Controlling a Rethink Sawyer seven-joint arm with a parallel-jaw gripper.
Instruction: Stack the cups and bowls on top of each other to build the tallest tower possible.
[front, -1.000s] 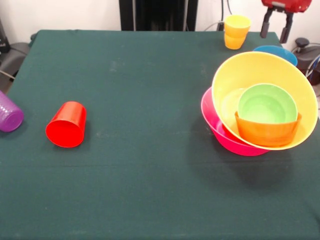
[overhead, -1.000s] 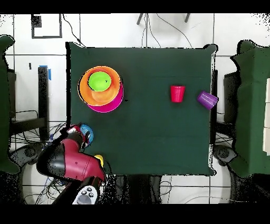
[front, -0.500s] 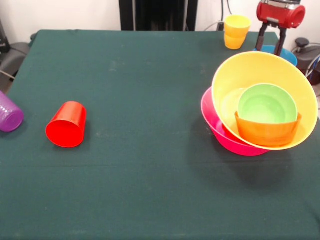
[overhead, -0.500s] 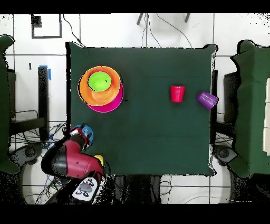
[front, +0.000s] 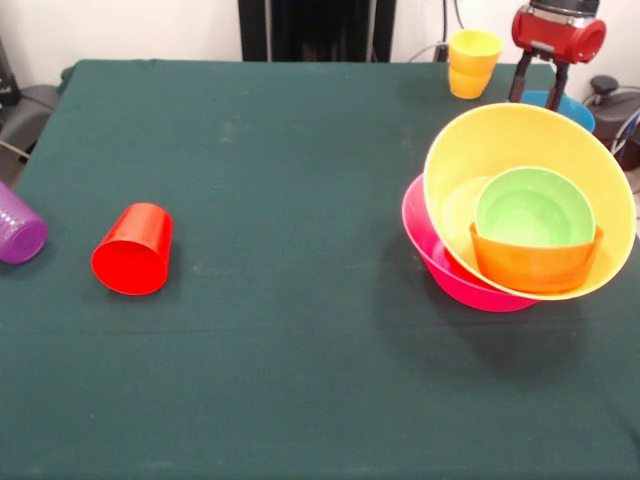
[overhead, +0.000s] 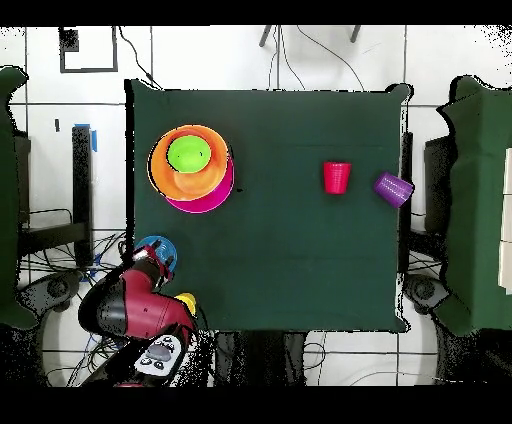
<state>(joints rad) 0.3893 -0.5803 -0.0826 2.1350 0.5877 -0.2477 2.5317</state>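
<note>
Table (front: 300, 380): dark green cloth; the whole middle and near part lie bare, with the things kept to the left and right sides.

Tower (front: 520, 215): nested pile near the front view's right edge. The pink bowl (front: 440, 265) is lowest, the yellow-orange bowl (front: 500, 135) sits tilted in it, and the small orange bowl (front: 535, 265) holds the green bowl (front: 533, 208). The pile's right rim reaches about to the table's side edge.

Blue bowl (front: 575, 108): behind the tower at the far right corner, mostly hidden by the yellow-orange rim. The overhead view shows it (overhead: 160, 246) close to the table's edge.

Yellow cup (front: 473, 50): upright at the far edge, seated on another yellow cup (front: 466, 84).

Red cup (front: 133, 250): on its side at the left, mouth toward the camera, with open cloth all round.

Purple cup (front: 18, 228): on its side at the left edge, well apart from the tower.

Gripper (front: 537, 82): 2 dark fingers spread apart with nothing between them, both over the inside of the blue bowl.

Change over 1 s: the red gripper body has come down from the top edge and shifted slightly left toward the blue bowl; the cups and bowls lie as they did.
</note>
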